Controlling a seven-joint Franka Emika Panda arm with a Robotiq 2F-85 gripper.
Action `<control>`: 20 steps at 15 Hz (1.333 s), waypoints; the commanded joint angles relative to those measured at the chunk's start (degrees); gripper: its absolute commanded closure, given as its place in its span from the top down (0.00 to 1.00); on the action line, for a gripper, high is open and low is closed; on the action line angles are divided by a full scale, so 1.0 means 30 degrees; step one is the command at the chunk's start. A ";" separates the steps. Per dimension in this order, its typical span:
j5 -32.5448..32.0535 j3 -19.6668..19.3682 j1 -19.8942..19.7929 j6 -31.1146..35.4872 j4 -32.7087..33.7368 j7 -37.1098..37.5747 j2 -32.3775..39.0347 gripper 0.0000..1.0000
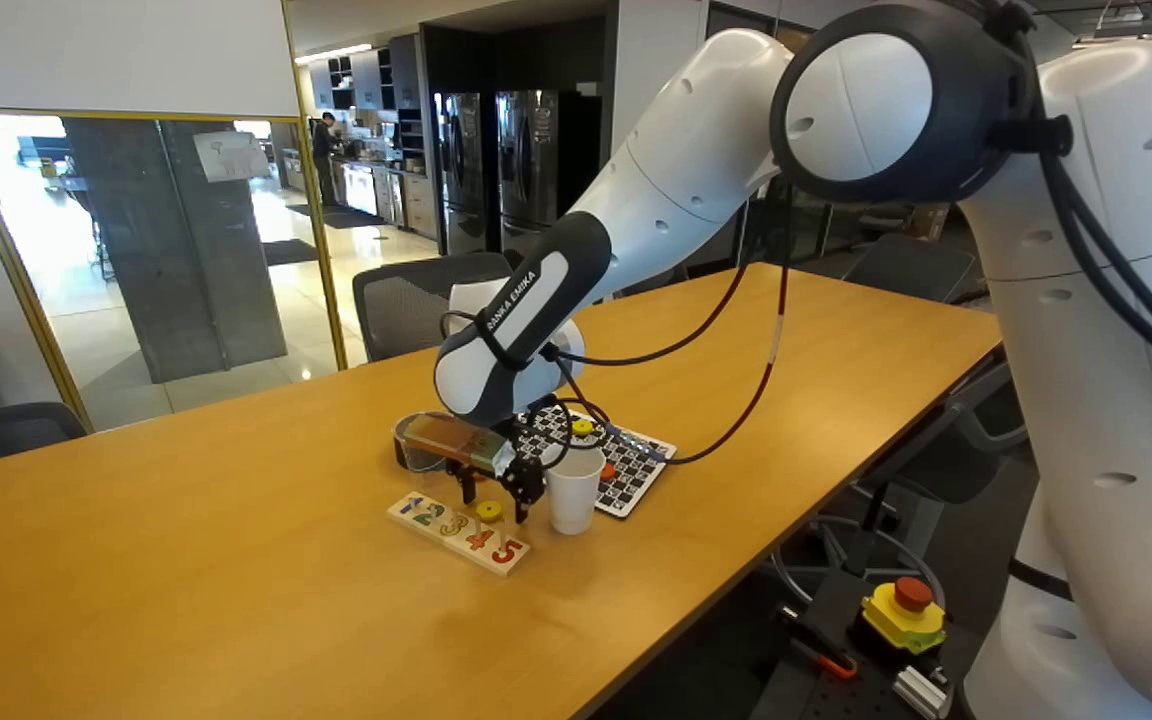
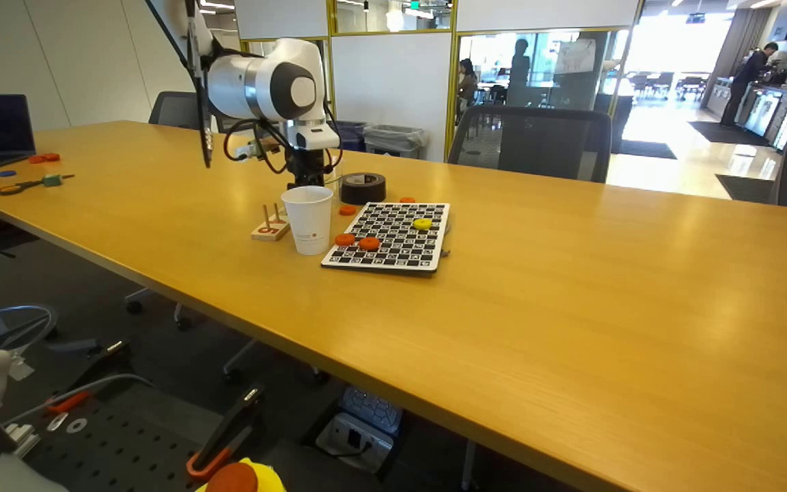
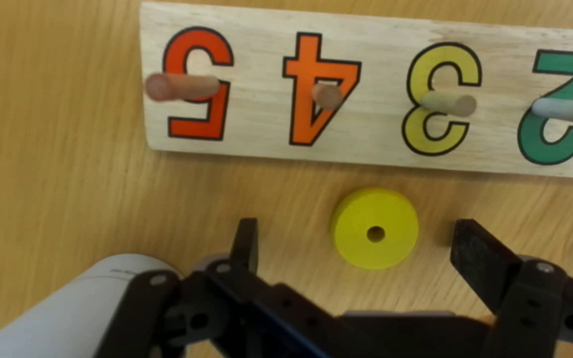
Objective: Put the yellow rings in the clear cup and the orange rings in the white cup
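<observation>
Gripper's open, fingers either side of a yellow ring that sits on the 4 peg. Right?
Wrong on the peg: in the wrist view the 4 peg is bare and the yellow ring lies on the tabletop beside the numbered board. The rest stands: gripper open, fingers either side.

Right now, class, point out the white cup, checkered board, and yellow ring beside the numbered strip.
White cup [image 2: 309,221]: in an exterior view, outer wall.
Checkered board [image 2: 397,241]: in an exterior view, bare squares.
Yellow ring [image 3: 375,217]: in the wrist view, top face near its hole.
</observation>
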 commanded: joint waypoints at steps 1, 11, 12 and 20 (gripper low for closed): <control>-0.0399 -0.0285 0.0325 -0.0150 0.0347 0.0356 0.0066 0.74; -0.0100 -0.0094 0.0058 -0.1250 0.0803 -0.0091 -0.0020 0.17; -0.0134 -0.0143 0.0025 -0.1823 0.0787 -0.0066 -0.0248 0.17; -0.2366 -0.0898 0.0309 -0.3138 0.0190 0.1724 -0.2997 0.17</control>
